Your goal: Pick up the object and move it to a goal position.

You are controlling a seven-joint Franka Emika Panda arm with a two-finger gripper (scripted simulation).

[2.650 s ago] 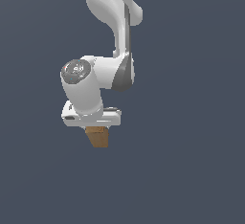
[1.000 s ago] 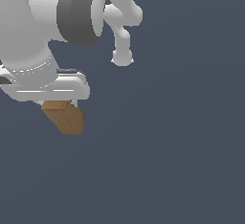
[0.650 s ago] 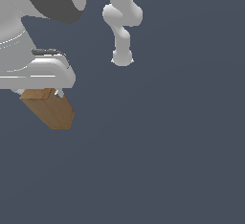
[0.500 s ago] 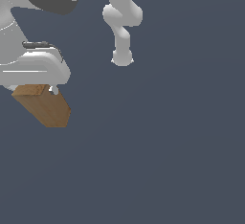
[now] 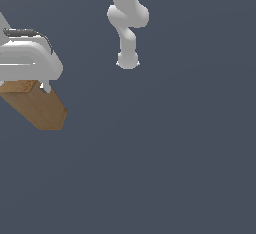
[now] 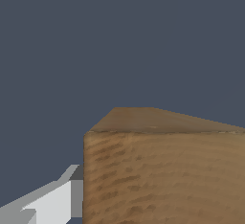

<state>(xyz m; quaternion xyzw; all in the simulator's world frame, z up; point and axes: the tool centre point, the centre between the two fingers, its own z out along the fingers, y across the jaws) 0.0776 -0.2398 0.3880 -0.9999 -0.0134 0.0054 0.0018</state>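
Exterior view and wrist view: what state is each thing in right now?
Wooden block: held under the claw, tilted, nothing visible beneath it.
Claw: shut on the wooden block, one finger beside it.
Arm: link reaching down from the upper frame.

- The white gripper [image 5: 35,85] sits at the exterior view's left edge, its body partly cut off by the frame.
- A brown wood-textured block [image 5: 37,105] hangs directly beneath it, tilted, with a lighter tan top face touching the gripper's underside.
- One short white finger [image 5: 46,86] shows pressed against the block's upper edge; the other finger is not visible.
- The arm [image 5: 127,20], white with dark joint bands, runs along the top and bends down to a rounded end near the middle.
- Behind everything lies a plain dark blue-grey background [image 5: 175,153].
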